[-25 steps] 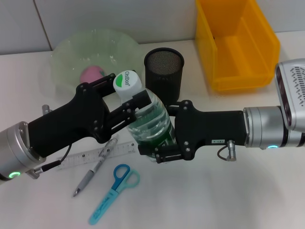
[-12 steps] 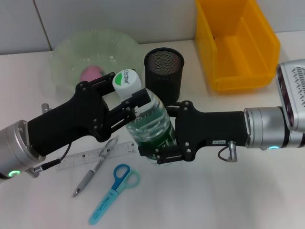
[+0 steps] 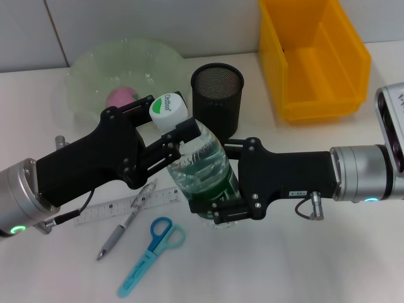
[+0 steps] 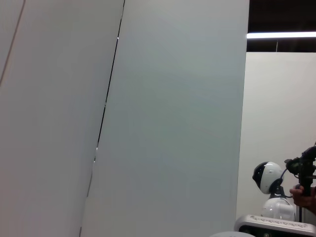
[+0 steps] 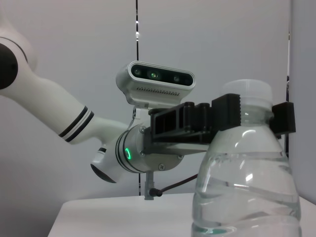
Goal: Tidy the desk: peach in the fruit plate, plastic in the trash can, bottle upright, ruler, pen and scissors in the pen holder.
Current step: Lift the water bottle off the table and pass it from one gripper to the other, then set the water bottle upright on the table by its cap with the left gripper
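Observation:
A clear water bottle (image 3: 203, 167) with a white-and-green cap stands tilted over the middle of the desk. My left gripper (image 3: 178, 134) is shut on its neck; the right wrist view shows this too, with the left gripper (image 5: 247, 116) just under the cap of the bottle (image 5: 247, 187). My right gripper (image 3: 218, 182) grips the bottle's lower body from the right. A pink peach (image 3: 121, 96) lies in the green fruit plate (image 3: 95, 66). The ruler (image 3: 113, 207), pen (image 3: 123, 228) and blue scissors (image 3: 151, 252) lie on the desk, front left. The black mesh pen holder (image 3: 216, 95) stands behind the bottle. No plastic shows.
A yellow bin (image 3: 312, 60) stands at the back right, against the wall. Both black forearms cross the middle of the desk and hide part of it. The left wrist view shows walls, with a white robot and a hand at the lower right.
My right gripper has shifted a little to the right and toward the front, and the bottle's lower body has swung with it. The cap and my left gripper have stayed in place.

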Controlling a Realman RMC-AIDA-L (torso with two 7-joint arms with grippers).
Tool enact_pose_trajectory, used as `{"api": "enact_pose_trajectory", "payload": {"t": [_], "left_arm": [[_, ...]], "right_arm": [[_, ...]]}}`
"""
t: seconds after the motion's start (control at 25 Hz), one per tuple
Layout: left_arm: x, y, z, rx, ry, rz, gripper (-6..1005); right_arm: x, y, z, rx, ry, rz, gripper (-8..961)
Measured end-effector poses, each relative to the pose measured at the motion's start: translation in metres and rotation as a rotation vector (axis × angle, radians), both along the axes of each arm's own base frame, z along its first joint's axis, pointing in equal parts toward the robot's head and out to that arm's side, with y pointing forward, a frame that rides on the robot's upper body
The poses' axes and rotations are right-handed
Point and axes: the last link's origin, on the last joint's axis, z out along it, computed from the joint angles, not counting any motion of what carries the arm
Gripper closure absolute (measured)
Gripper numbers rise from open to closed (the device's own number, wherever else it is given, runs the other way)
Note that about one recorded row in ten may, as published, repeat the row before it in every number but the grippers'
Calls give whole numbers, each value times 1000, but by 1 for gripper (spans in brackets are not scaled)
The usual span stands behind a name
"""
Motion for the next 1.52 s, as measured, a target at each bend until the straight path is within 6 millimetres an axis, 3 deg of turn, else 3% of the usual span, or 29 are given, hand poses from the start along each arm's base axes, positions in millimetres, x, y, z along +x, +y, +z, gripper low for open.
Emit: {"api": "enact_pose_trajectory", "payload": {"t": [1.52], "left_arm": [[-1,-3,1,-2,-4,-6,554]], "right_arm": [[4,-5,6,-25,-16,2,121]]}}
